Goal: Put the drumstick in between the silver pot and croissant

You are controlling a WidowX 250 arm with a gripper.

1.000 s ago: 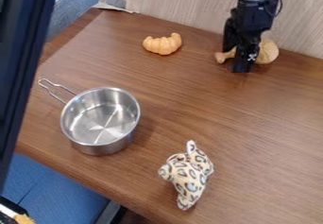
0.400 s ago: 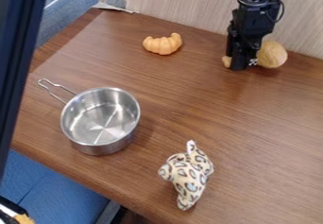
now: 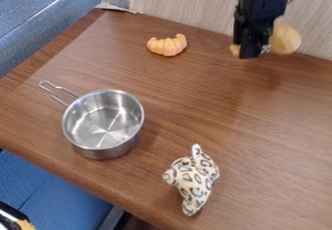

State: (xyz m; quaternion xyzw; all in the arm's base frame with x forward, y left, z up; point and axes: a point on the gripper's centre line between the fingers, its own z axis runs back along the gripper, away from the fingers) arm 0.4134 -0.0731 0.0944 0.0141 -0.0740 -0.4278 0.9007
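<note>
Over the brown table, by the back wall, the black gripper has just lifted the drumstick and pinches it tight, so next it should go between the silver pot and the croissant.

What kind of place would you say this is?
Probably a robot test table by a seat: a black robot arm hangs over a wooden tabletop, with blue upholstery beside it.
</note>
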